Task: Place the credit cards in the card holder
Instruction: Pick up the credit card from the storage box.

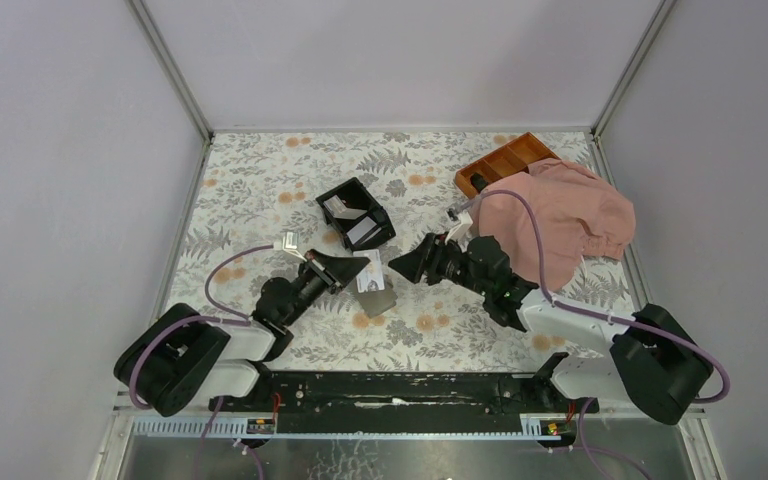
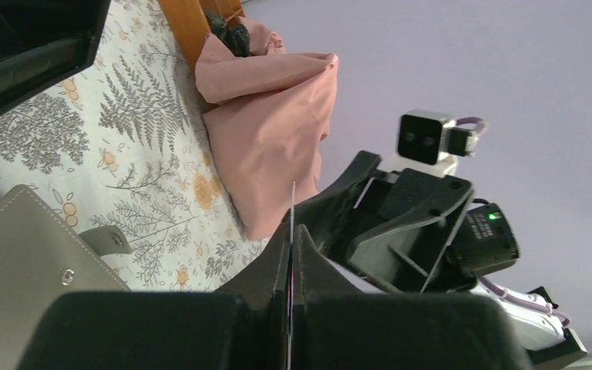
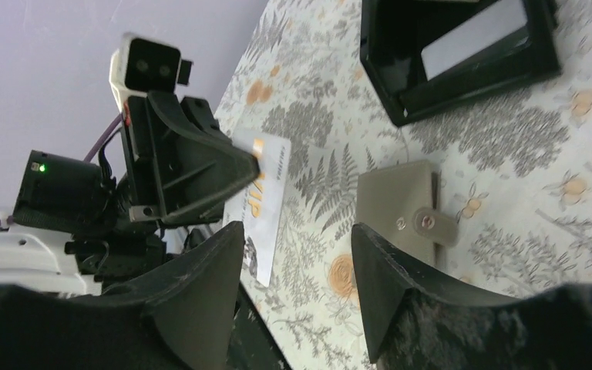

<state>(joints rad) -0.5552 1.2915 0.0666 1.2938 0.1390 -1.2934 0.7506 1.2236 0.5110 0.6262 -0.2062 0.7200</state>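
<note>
left gripper: clenched on one credit card, which it carries nearly flat over the table, just beside the card holder.
credit card: white with printed lettering. only one end is nipped between the pads, and most of the card juts out free.
black box: sits behind the left gripper with two compartments. another pale card lies inside, not yet taken.
card holder: grey-taupe, flat on the floral table, directly under the held card. it looks folded shut, its snap tab appears unfastened, and no slot shows.
right gripper: released and empty, jaws spread wide, pointed at the card and holder from the other side.
step in hand: likely passing the held card from the left gripper to the right.
doing it well: the right gripper should close on the card's free end. then the left should let go only once the right has it firmly.
risk: the light holder may skate on the table, and a skewed card may flex or jam.
far right: the orange-brown tray and pink cloth lie well apart from the work.
</note>
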